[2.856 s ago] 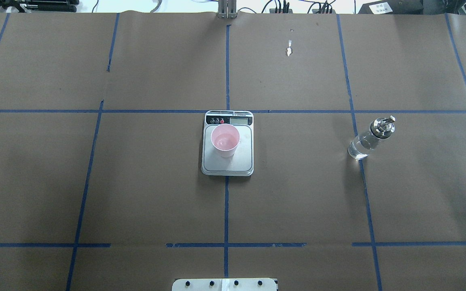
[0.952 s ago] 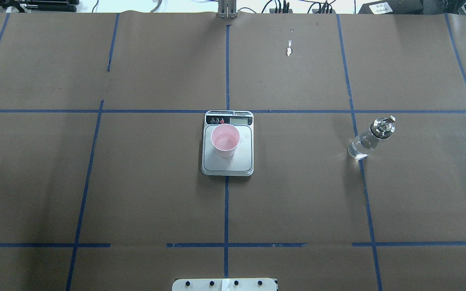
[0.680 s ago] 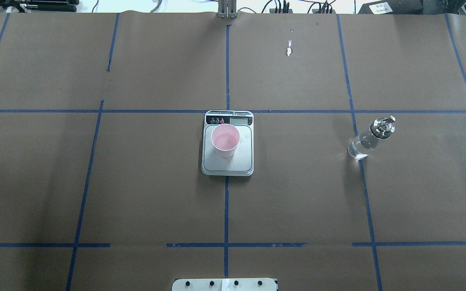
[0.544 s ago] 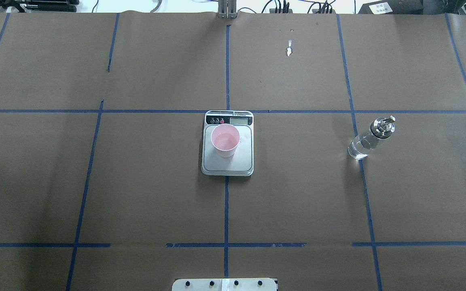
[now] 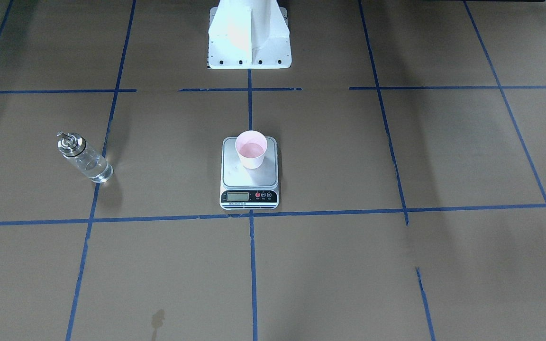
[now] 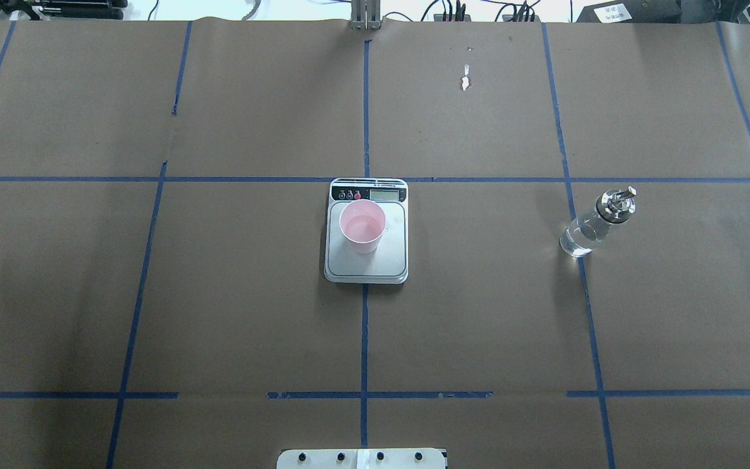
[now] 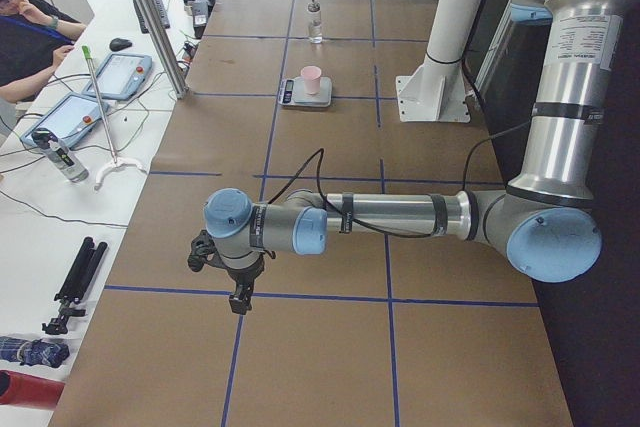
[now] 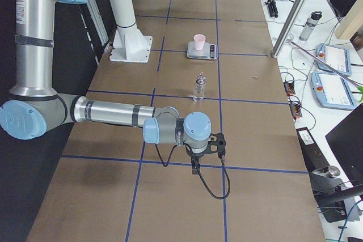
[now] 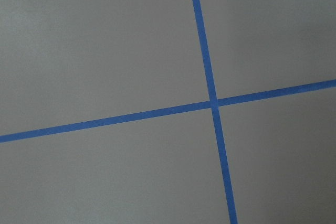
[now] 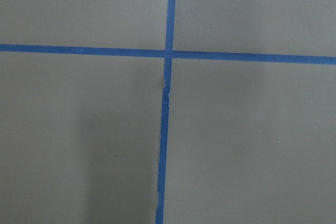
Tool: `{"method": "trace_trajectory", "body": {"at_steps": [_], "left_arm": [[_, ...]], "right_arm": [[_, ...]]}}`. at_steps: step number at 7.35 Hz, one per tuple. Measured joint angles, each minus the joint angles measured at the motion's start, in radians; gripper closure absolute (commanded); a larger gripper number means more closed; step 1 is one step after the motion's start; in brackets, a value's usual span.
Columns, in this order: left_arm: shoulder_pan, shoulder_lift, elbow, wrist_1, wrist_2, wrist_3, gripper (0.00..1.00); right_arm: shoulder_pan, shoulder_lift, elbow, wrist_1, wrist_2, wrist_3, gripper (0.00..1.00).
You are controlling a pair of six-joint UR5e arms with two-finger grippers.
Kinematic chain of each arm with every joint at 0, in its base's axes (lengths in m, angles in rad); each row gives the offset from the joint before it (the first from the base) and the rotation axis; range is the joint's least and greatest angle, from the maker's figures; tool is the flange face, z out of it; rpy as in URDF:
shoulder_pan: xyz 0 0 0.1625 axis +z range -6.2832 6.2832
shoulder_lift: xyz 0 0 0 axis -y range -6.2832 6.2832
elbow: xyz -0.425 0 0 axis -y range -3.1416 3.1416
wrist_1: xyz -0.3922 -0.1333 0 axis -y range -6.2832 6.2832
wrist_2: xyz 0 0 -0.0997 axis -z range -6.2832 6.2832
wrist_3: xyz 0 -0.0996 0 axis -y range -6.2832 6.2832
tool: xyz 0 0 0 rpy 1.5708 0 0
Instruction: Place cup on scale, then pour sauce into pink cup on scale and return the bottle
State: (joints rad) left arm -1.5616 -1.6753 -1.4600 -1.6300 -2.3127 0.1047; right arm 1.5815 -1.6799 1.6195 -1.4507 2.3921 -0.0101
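Observation:
The pale pink cup [image 6: 362, 226] stands upright on the steel platform of the scale [image 6: 366, 263] at the table's middle; it also shows in the front view [image 5: 250, 149] on the scale [image 5: 249, 182]. Clear liquid lies in the cup. The clear glass bottle [image 6: 595, 223] with its silver spout stands upright to the right, apart from the scale, and shows in the front view [image 5: 83, 157]. My left gripper [image 7: 240, 297] and right gripper [image 8: 195, 166] show only in the side views, far from these things; I cannot tell whether they are open or shut.
Brown paper with blue tape lines covers the table. The white robot base [image 5: 249, 35] stands on the near side of the scale. Tablets, cables and a seated person [image 7: 30, 32] are at the far side of the table.

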Motion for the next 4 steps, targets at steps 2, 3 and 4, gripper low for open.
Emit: {"method": "trace_trajectory", "body": {"at_steps": [2, 3, 4], "left_arm": [[0.0, -0.002, 0.0, -0.001, 0.0, -0.015, 0.0], [0.0, -0.003, 0.001, -0.001, -0.001, -0.017, 0.0], [0.0, -0.004, 0.002, -0.001, -0.001, -0.017, 0.0]], "right_arm": [[-0.001, 0.007, -0.01, 0.047, 0.0, 0.002, 0.0], [-0.001, 0.015, -0.015, 0.064, 0.001, 0.004, 0.0], [-0.002, 0.022, -0.018, 0.07, 0.002, 0.005, 0.0]]}}
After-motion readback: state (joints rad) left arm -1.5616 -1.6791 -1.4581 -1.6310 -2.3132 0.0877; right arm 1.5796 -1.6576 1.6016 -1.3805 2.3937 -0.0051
